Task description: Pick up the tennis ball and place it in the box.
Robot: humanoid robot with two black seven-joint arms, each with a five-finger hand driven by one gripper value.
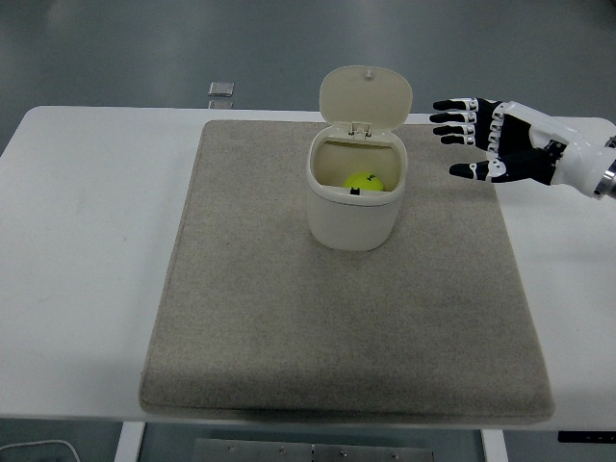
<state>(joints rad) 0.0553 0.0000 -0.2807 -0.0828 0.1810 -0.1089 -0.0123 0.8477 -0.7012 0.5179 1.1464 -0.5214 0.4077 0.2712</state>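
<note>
- Tennis ball (364, 181), bright yellow, sits down inside the box (352, 207).
- That box is a small cream bin with its flip lid (365, 96) standing up at the back.
- It stands on a grey mat (289, 327), near the mat's far edge.
- The mat lies on the white table (87, 241).
- The right hand (491, 144) floats over the mat's far right corner, apart from the box.
- Its fingers (452, 120) are spread out and hold nothing.
- A small grey square thing (220, 89) lies at the table's far edge.
</note>
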